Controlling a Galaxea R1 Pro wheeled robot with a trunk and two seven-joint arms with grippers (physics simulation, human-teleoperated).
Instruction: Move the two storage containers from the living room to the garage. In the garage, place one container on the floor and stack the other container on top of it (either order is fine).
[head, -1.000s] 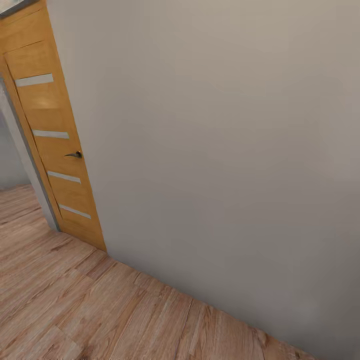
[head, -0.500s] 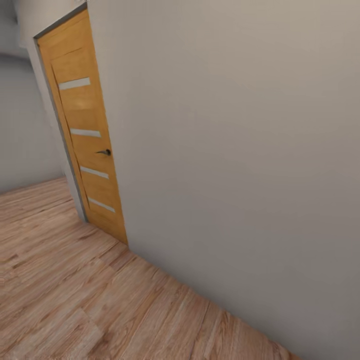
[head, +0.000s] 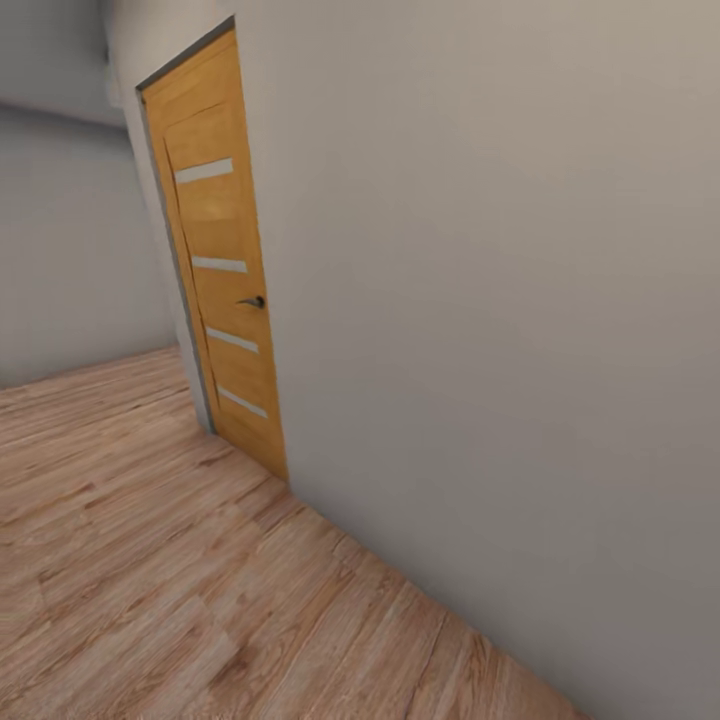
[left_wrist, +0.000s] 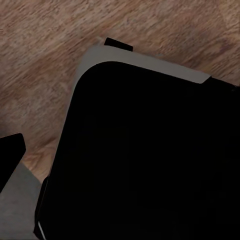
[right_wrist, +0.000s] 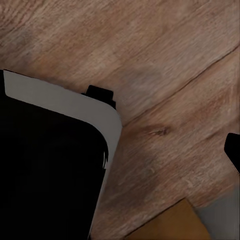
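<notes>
The two storage containers are out of view. The head view faces a plain off-white wall (head: 480, 300) and a light wood-plank floor (head: 150, 560), not a garage. One dark fingertip (left_wrist: 10, 150) of my left gripper (left_wrist: 120, 155) sits at the edge of the left wrist view, above the planks and my own black base (left_wrist: 145, 160). A fingertip (right_wrist: 233, 150) of my right gripper (right_wrist: 120, 155) sits at the opposite edge of the right wrist view. Both grippers look spread open and hold nothing.
A shut wooden door (head: 225, 270) with pale glass strips and a dark handle (head: 254, 301) stands in the wall at the left. Beyond it the floor runs left towards a further grey wall (head: 70, 250). My grey-rimmed base (right_wrist: 55, 165) is close to the wall.
The whole head view has swung left: the door has slid right in the picture, and more floor and the far wall show at the left. Only the camera moved.
</notes>
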